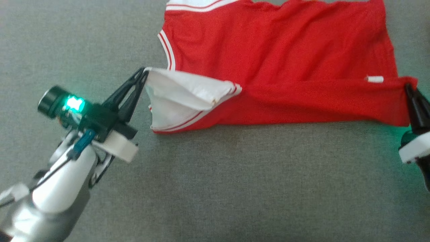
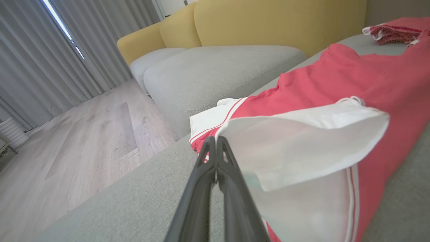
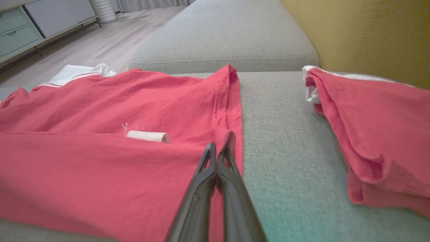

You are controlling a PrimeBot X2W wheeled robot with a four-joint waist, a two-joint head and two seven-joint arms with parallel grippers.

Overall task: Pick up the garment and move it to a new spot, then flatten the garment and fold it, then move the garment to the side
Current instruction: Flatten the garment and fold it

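The jersey [image 1: 285, 50] lies on the grey seat [image 1: 235, 188] with its long axis running across the head view. Its armhole end points to the robot's left and its hem end to the right.

It is thin red knit, wrinkled, with white bands and fine red stripes edging the armholes. At the left end a flap is turned over, showing a plain white inner face that sags into a soft, rounded pocket. A long crease runs along the middle, and the near strip lies doubled over it. A small white label [image 1: 374, 79], rolled into a tube, sits on the red cloth near the right end.

The left gripper [image 1: 142, 75] is clenched on the tip of the white flap, its dark fingers pressed together. The right gripper [image 1: 409, 88] is pinched on the near hem corner, which bunches up between its tips.

The seat is coarse woven fabric. Behind it stands a yellow backrest [image 2: 268, 20]. Another red garment [image 3: 376, 127] lies folded just beyond the hem, apart from the jersey. A pale wood floor [image 2: 84, 141] and grey curtains [image 2: 50, 60] lie past the sofa.
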